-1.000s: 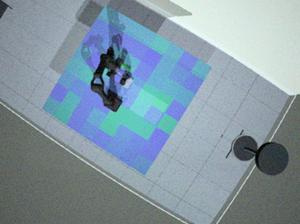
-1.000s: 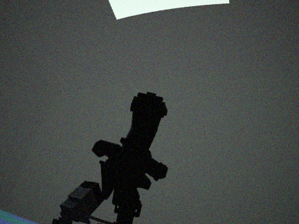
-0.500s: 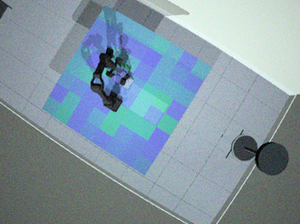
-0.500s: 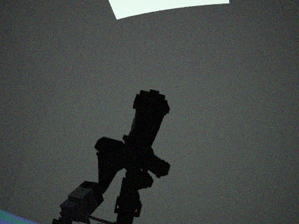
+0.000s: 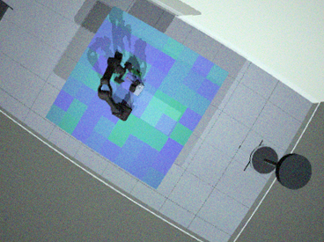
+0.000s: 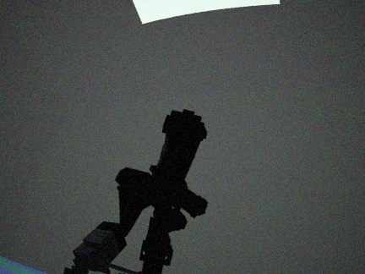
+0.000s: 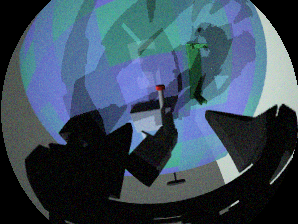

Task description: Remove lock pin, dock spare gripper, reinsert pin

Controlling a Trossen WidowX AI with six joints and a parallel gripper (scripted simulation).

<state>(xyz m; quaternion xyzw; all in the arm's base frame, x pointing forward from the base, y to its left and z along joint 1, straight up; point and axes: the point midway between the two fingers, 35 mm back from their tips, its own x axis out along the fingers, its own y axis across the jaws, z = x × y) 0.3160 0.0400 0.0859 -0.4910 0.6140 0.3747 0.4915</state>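
My gripper is open in the wrist view, its dark fingers wide apart at left and right with nothing held. The lock pin, with a red head and grey shaft, stands beyond the fingertips. Its lower end meets a dark angular part between the fingers; whether this is the mount's socket or the spare gripper, I cannot tell. A pale block lies beside the pin's lower end. The socket's opening and the spigot cannot be made out. In the exterior view the arm is a black silhouette and the fingertips are unclear.
A green upright piece with a dark foot stands right of the pin. The arm's base is on the patchwork mat. A round dark object is far off at the lower right.
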